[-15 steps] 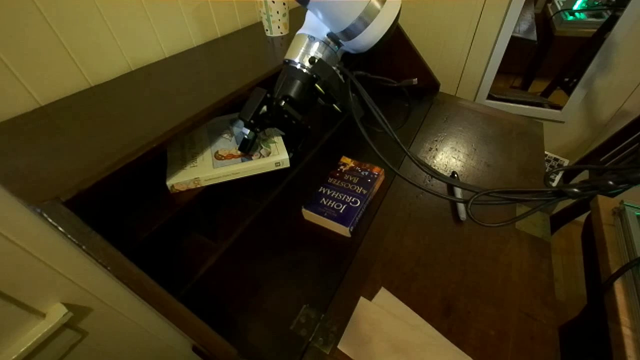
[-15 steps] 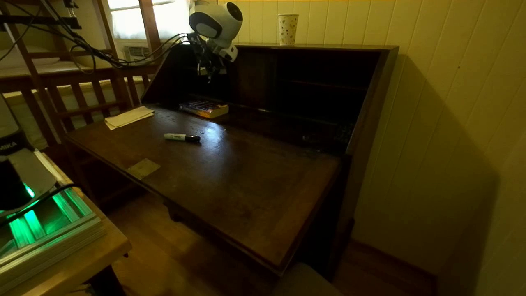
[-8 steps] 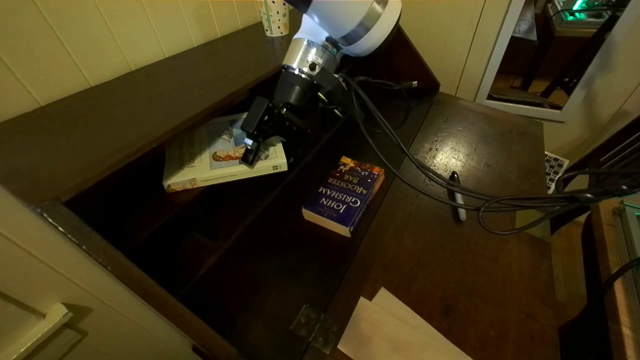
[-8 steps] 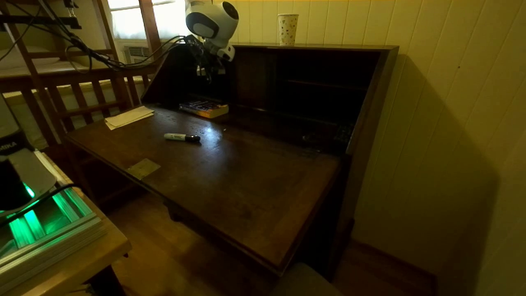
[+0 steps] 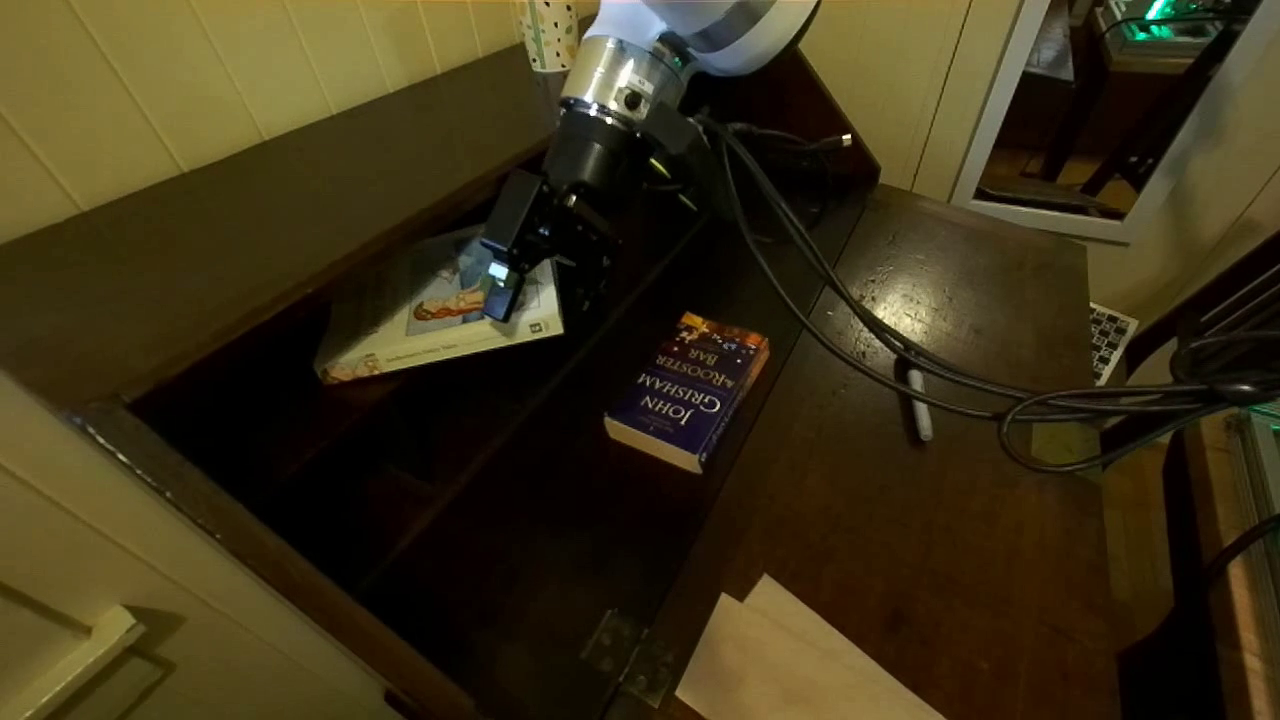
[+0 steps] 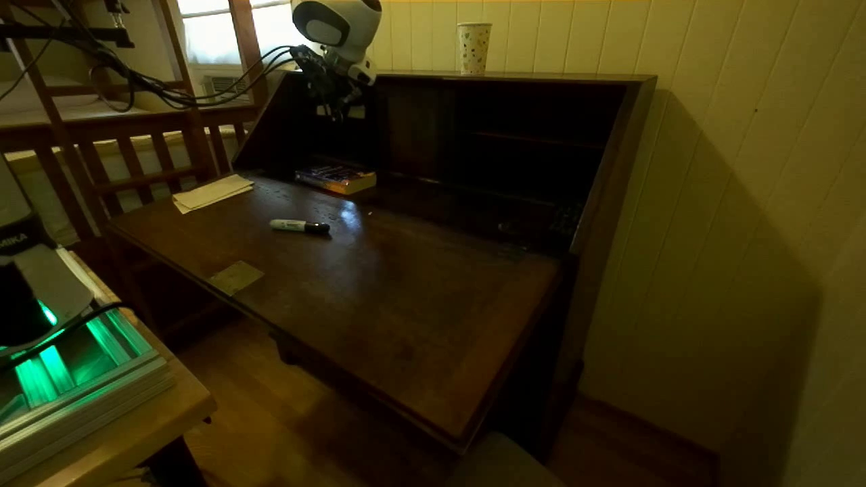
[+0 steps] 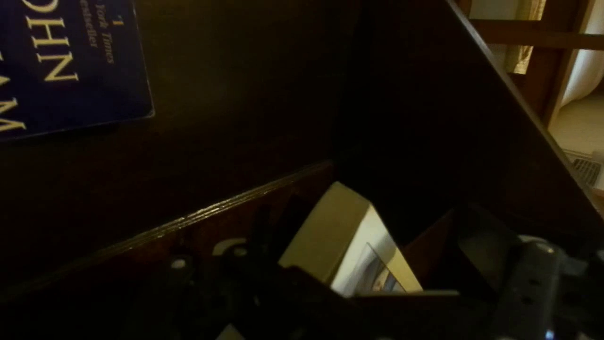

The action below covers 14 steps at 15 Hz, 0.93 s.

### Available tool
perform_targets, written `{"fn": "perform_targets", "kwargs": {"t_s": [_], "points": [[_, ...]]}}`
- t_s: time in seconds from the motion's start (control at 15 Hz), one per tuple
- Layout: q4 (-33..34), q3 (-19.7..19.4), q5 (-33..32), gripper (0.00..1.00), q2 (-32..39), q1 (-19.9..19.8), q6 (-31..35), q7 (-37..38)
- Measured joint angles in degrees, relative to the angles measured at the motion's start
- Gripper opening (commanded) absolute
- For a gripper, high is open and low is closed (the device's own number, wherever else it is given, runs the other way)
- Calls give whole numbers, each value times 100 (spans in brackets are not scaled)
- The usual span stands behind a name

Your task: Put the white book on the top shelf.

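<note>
The white book (image 5: pixel 440 335), with a blue picture on its cover, lies slanted at the top shelf (image 5: pixel 230 425), the dark recess under the desk's top board. Its rear edge runs under that board while its spine side juts out. My gripper (image 5: pixel 548 290) stands open at the book's nearer end, one finger (image 5: pixel 503 298) in front of the cover. In the wrist view the book's page edge (image 7: pixel 325 231) shows between the spread jaws, with a gap toward the right finger. Contact with the book I cannot tell.
A dark blue book (image 5: pixel 687 392) lies on the desk surface below the recess. Also there are a marker (image 6: pixel 300 226) and folded paper (image 6: pixel 213 193). A paper cup (image 6: pixel 473 47) stands on the top board. Cables (image 5: pixel 860 320) hang from the arm across the desk.
The arm has shifted toward the recess's end and upward. The white book has slid slightly the same way, and more of its spine side shows. The jaws stay open.
</note>
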Motion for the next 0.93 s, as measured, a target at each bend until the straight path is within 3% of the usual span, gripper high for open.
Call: {"fn": "perform_targets", "kwargs": {"t_s": [0.33,0.67,0.73,0.87,0.93], "points": [[-267,-3,-721,100,-130,14,-9,660],[-334,31,-989,100,-134,14,-104,796],[-347,56,-1041,97,-145,14,-119,795],[-473,119,-1166,75,-231,15,-126,772],[-588,152,-1224,70,-310,19,-124,760]]}}
